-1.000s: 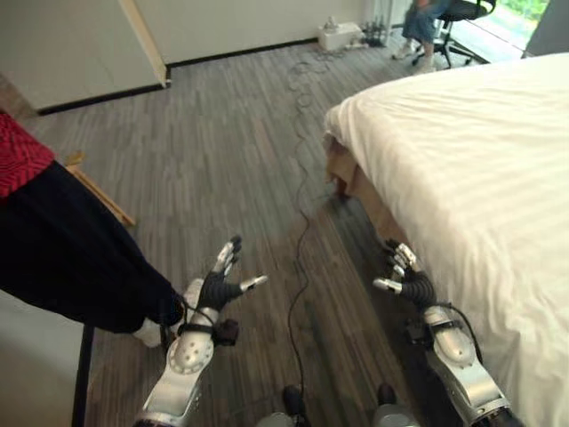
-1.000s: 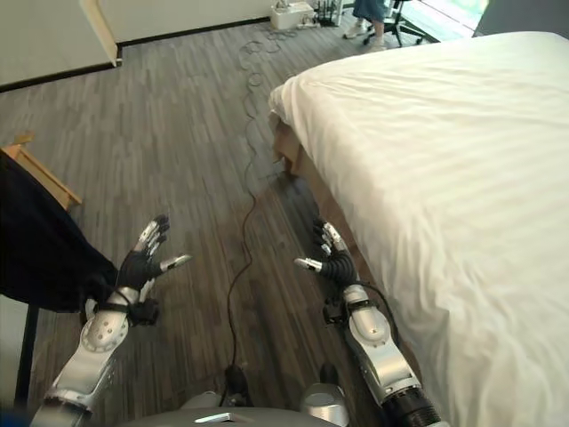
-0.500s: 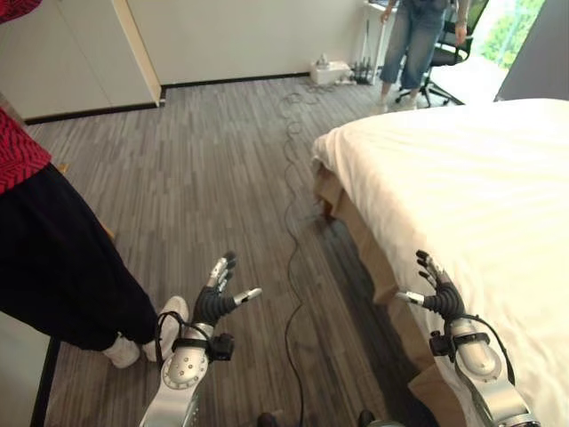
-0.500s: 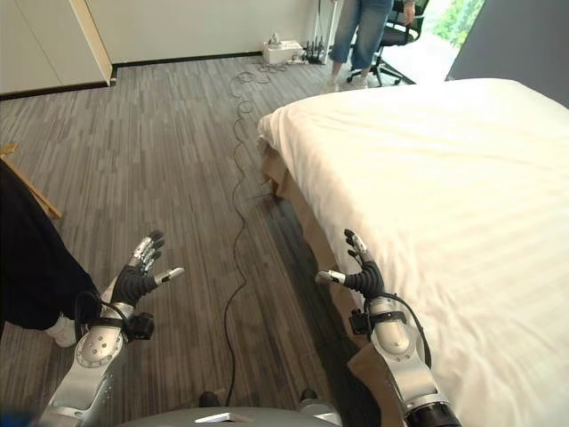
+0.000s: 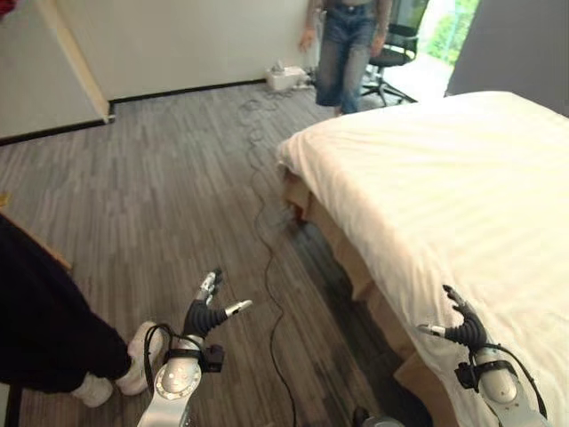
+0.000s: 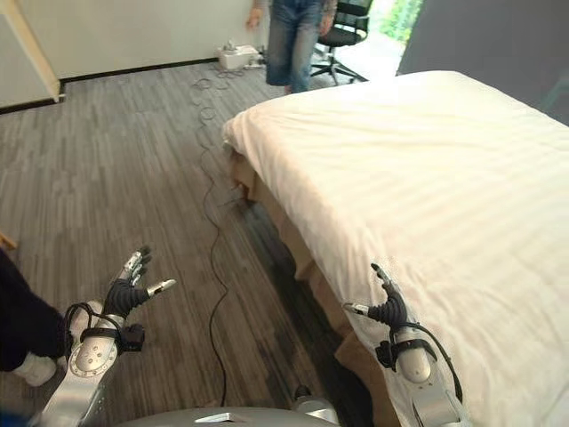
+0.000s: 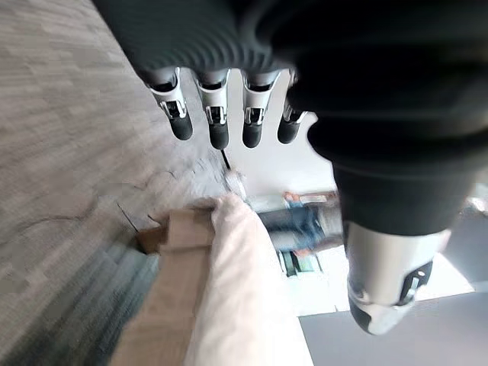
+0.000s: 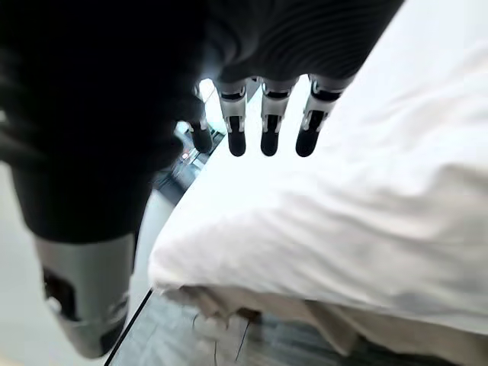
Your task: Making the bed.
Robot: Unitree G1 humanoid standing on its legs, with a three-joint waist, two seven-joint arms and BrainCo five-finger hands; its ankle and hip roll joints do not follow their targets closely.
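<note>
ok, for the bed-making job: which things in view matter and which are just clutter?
Part of the job:
- bed with its white duvet
- right hand, open, at the bed's near edge
- left hand, open, over the floor

Just around:
- black cable trailing across the wood floor
- office chair at the far end
- person in jeans beyond the bed
- white shoe of a person at the robot's left
</note>
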